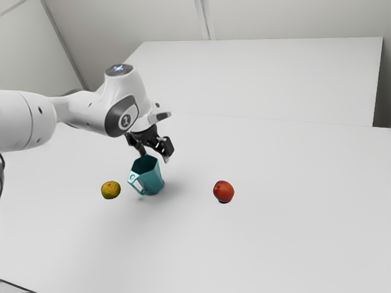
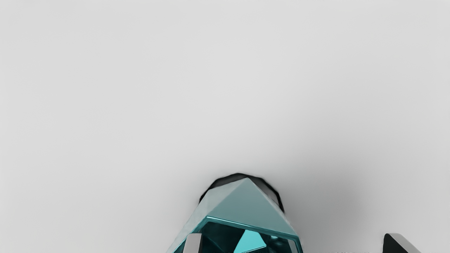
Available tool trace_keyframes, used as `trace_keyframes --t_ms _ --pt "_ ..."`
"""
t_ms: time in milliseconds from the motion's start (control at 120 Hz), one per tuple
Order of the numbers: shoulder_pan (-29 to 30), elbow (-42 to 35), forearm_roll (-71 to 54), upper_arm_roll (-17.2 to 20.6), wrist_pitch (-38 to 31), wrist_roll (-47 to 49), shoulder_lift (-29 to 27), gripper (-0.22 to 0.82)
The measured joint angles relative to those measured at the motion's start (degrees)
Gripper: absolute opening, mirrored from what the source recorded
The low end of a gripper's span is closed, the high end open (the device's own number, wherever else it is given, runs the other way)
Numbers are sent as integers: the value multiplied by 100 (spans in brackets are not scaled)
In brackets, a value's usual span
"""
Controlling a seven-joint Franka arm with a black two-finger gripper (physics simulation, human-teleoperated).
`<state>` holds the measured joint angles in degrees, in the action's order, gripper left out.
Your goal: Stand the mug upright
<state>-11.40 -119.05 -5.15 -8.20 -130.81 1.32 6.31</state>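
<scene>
Teal and faceted, the mug (glossy-rimmed) opens upward.

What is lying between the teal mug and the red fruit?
In the exterior view, bare white table, softly shadowed near the mug, reaches the red fruit.

Left of centre, the gripper hangs over that teal mug; mottled fruit farther left, red fruit right of centre.

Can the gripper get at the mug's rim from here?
Likely yes: the gripper stands open over the mug, one finger at its mouth, the other outside, with the rim between them. The orange fruit and red fruit sit clear of it.
</scene>
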Motion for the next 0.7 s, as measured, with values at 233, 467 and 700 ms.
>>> trace_keyframes --t_ms 233,467,700 --pt "21 577 -265 -6 463 -27 -233 59" --pt "45 1502 -254 -7 1487 -179 -290 60" --pt "-31 2143 -282 -167 2334 -305 -412 60"
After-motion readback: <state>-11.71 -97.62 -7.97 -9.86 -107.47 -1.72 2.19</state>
